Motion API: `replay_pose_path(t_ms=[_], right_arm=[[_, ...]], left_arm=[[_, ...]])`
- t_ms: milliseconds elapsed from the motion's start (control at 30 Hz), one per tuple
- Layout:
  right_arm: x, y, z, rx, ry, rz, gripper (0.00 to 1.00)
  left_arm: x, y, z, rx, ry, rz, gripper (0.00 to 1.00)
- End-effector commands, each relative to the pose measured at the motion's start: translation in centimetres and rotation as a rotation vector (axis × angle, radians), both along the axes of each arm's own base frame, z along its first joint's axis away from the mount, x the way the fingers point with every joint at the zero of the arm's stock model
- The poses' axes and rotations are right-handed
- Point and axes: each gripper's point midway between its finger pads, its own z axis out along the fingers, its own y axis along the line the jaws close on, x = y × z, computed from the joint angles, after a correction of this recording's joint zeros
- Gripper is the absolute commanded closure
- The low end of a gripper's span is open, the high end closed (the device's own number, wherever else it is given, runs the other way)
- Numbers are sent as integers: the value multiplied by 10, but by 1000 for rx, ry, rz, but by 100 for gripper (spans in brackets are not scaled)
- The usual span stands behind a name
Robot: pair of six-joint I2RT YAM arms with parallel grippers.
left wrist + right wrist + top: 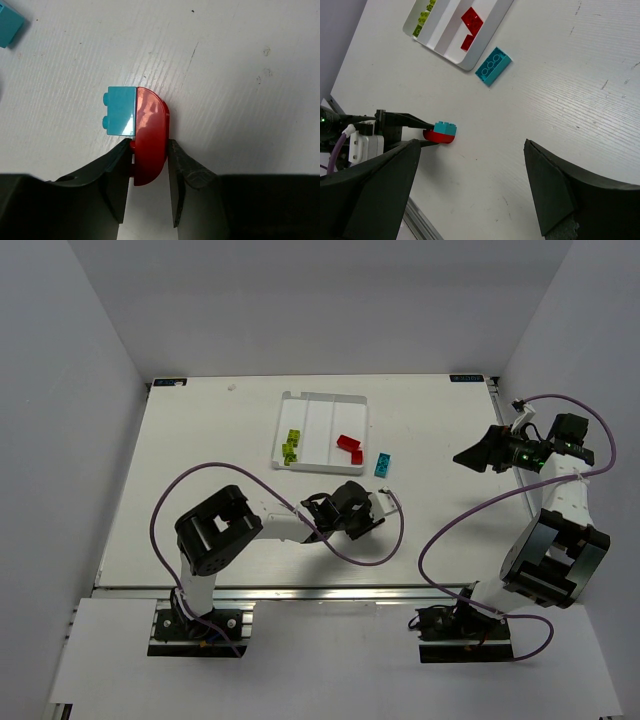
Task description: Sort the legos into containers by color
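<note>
Held piece: a glossy red half-round piece (150, 130) with a small cyan brick (121, 111) stuck to its flat side. I see two studs on the cyan brick, pointing away from the red.
Where it is: on the desk (200, 440), in front of the tray and well apart from it, between the left jaws.
Left jaws: one on each flank of the red piece, close against it. I cannot tell whether they are pinching it or just beside it.
Right jaws: spread wide with nothing between them, out over the right side of the desk.
Loose brick: a longer cyan brick (383, 464) lies flat on the desk just beside the tray's right edge.
Tray: white tray (322, 400) with three long compartments.
Left compartment: yellow-green bricks (291, 446), clustered at the near end.
Right compartment: red bricks (349, 447), also at the near end.
Left wrist view: the view where I can best see the seam between red and cyan.
Right wrist view: shows the pair resting on the desk, and a row of three hollow tubes in the upturned underside of the loose cyan brick.
Top view: I cannot make out the pair here, but it shows the tray whole.
</note>
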Motion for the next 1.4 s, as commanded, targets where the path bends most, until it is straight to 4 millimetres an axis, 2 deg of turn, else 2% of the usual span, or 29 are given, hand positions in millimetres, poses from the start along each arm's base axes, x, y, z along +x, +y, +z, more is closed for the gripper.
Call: replay_pose_path(t_ms=[0, 67, 233, 267, 333, 367, 400, 433, 500, 533, 600, 667, 733, 767, 800, 833, 867, 900, 933, 1000, 1067, 1200, 1367], right_arm=[[2, 0, -1, 4, -11, 1, 11], [2, 0, -1, 4, -11, 3, 11], [0, 1, -2, 3, -11, 7, 11], [0, 1, -1, 0, -17, 12, 11], [-4, 7, 3, 17, -30, 45, 11], [-6, 10, 2, 27, -26, 66, 11], [-7, 15, 4, 21, -56, 106, 11], [-13, 21, 8, 36, -40, 135, 11], [-14, 26, 4, 16, -58, 191, 11], [-21, 36, 1, 26, -30, 226, 11], [-22, 42, -11, 18, 0, 262, 11], [-27, 60, -21, 57, 63, 324, 11], [-33, 81, -26, 79, 94, 402, 11], [-34, 87, -27, 108, 132, 419, 12], [-39, 101, -26, 114, 147, 466, 15], [-42, 113, -26, 119, 161, 508, 16], [-47, 126, -24, 134, 174, 545, 18], [-47, 132, -20, 139, 176, 559, 20], [-49, 139, -17, 144, 182, 578, 20], [-61, 166, -11, 169, 217, 652, 16], [-69, 183, -7, 202, 257, 696, 11], [-92, 214, -9, 228, 350, 801, 11], [-101, 226, -28, 189, 414, 826, 11]], left_arm=[[-2, 3, 4, 5, 3, 10, 55], [-2, 2, 4, 2, 4, 8, 57], [-2, 0, 8, -10, 8, 7, 84], [-3, -1, 10, -14, 7, 3, 87], [-3, -1, 22, -29, 0, -2, 93], [-5, -1, 29, -35, -10, -19, 94], [-6, -1, 44, -57, -25, -29, 95], [-10, 2, 48, -50, -23, -42, 96], [-15, 7, 62, -60, -37, -91, 97], [-21, 15, 74, -68, -48, -110, 97], [-31, 22, 86, -72, -73, -168, 98], [-42, 36, 104, -84, -117, -207, 98], [-54, 54, 111, -71, -142, -249, 99], [-57, 59, 115, -68, -172, -272, 99], [-61, 63, 119, -72, -188, -292, 99], [-71, 68, 113, -68, -184, -319, 99], [-73, 72, 126, -96, -223, -324, 99], [-74, 75, 128, -103, -239, -328, 99], [-75, 78, 130, -108, -255, -330, 99], [-76, 86, 128, -98, -288, -331, 99], [-73, 87, 128, -93, -303, -321, 99], [-67, 87, 124, -62, -316, -313, 99], [-58, 86, 130, -56, -353, -289, 99]])
